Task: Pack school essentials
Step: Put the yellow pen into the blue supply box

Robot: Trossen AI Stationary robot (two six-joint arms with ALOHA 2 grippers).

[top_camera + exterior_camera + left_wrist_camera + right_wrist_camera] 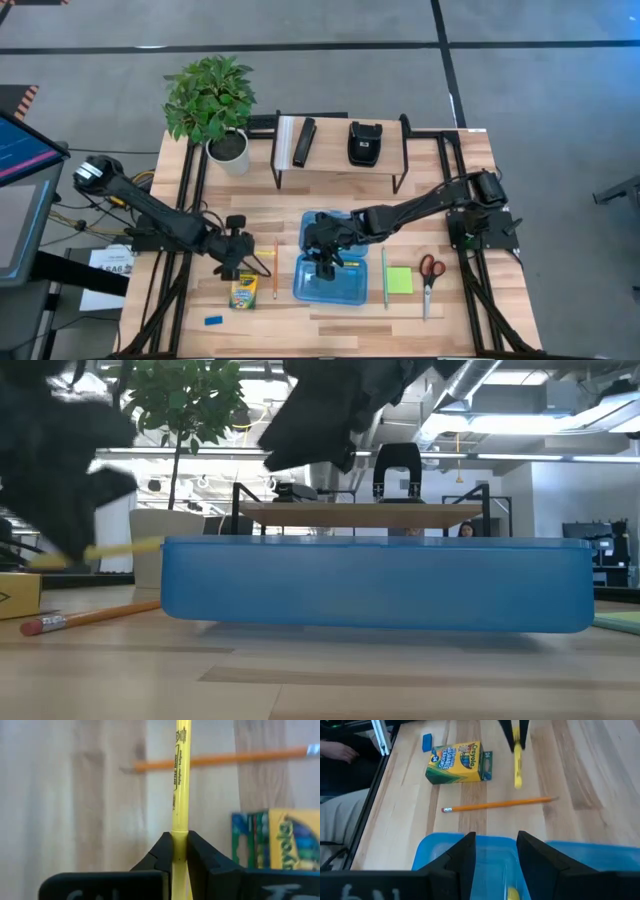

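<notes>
Open-plan lab or office: exposed ceiling ducts (520, 400), monitors (585, 540), grey concrete floor (520, 20).

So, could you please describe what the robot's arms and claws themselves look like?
Both arms are dark, near black, built of slim jointed segments. The left arm ends at a pale, rounded base joint; dark cables run beside the right arm. Each claw, left and right, has two black, flat-faced wedge-shaped fingers, with faint pale handwritten marks on the body below.

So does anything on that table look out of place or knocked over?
Nothing looks spilled or damaged. The one unusual sight is a yellow highlighter off the table, clamped in the left gripper beside the crayon box. The right gripper hangs open over the blue tray.
</notes>
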